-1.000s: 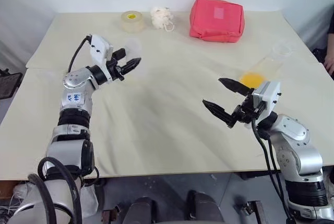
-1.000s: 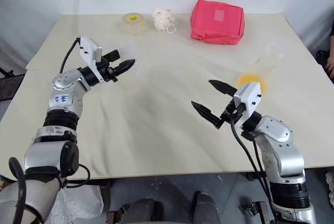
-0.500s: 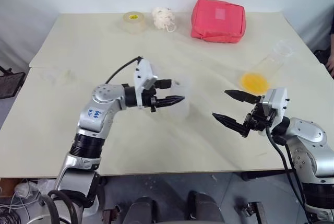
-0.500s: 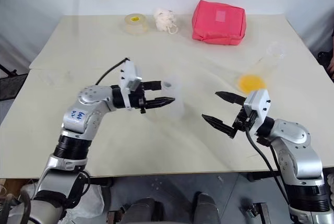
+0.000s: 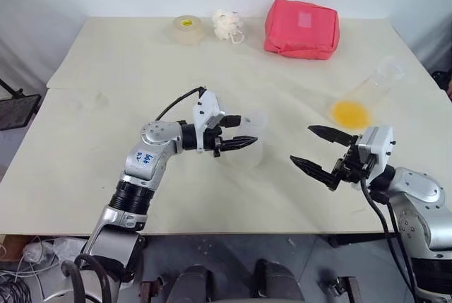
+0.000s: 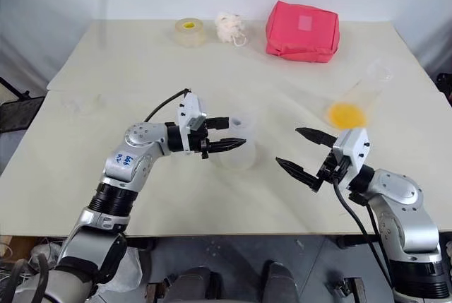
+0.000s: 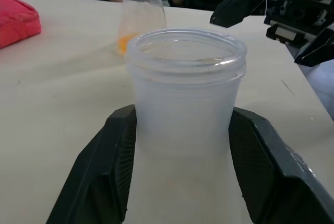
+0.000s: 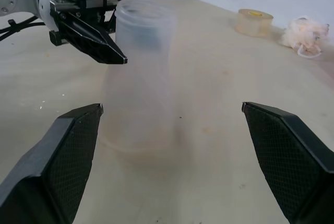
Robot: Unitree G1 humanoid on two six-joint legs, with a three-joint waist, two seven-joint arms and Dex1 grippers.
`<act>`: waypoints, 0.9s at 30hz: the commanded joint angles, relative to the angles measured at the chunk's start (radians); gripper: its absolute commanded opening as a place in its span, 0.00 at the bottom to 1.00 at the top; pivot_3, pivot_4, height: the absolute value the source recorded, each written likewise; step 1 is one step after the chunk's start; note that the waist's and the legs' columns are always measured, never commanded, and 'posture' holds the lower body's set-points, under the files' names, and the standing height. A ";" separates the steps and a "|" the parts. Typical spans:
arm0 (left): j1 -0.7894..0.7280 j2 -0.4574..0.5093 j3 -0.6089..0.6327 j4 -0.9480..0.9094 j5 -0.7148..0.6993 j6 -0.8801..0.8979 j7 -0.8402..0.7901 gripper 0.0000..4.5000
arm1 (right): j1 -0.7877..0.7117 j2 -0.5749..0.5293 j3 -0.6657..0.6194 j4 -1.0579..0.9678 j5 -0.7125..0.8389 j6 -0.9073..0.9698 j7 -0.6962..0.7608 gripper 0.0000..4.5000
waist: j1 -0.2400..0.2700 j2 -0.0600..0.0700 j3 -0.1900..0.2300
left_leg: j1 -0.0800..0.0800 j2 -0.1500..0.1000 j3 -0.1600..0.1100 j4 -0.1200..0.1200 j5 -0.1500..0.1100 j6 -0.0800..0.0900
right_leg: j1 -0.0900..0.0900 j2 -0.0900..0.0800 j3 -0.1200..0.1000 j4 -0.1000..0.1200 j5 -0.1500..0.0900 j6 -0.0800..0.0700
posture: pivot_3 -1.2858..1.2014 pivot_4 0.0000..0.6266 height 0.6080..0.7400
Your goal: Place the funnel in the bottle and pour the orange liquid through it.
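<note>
**Bottle between the left fingers, flask standing far right**

Nearest the robot, the right gripper (image 6: 305, 153) hangs above the table (image 6: 212, 204) with its two black fingers spread wide and nothing between them. It points across toward the bottle (image 6: 238, 140), which stands well apart from it, toward the table's middle.

The bottle stands upright on its broad base, mouth up. The left gripper (image 5: 236, 130) reaches level from the left, one finger on each side of the bottle's straight body. In the left wrist view the body sits between the two fingers (image 7: 112, 166), which lie close against its sides; whether they press it or have just let go, I cannot tell.

Farther off, right of the right gripper, a clear flask (image 5: 367, 94) stands upright on the table, its neck up, with the orange liquid (image 5: 349, 113) pooled in its wide end.

Along the far edge lie a tape roll (image 5: 186, 29), a white tuft (image 5: 227, 25) and a red pouch (image 5: 301, 27). The funnel I cannot make out.
</note>
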 commanded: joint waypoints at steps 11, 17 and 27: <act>0.042 0.009 0.025 -0.091 -0.035 0.041 0.017 0.99 | 0.006 -0.007 -0.032 -0.033 0.009 -0.026 0.007 1.00 | -0.001 0.000 0.000 | 0.000 0.000 0.000 0.000 0.000 0.000 | 0.000 0.000 0.000 0.000 0.000 0.000 | 0.52 0.24 1.00; 0.037 0.031 0.040 -0.083 -0.036 0.061 0.027 0.99 | -0.013 -0.005 -0.023 -0.015 -0.001 -0.031 0.016 1.00 | -0.001 0.000 0.000 | 0.000 0.000 -0.001 0.001 0.000 0.000 | 0.000 0.000 0.000 0.000 0.000 0.000 | 0.52 0.24 1.00; 0.040 0.057 0.058 -0.095 -0.044 0.081 0.025 0.99 | -0.031 -0.010 -0.017 0.002 -0.003 -0.027 0.034 1.00 | -0.001 0.000 0.000 | 0.000 0.000 -0.001 0.001 0.000 0.000 | 0.000 0.000 0.000 0.000 0.000 0.000 | 0.52 0.24 1.00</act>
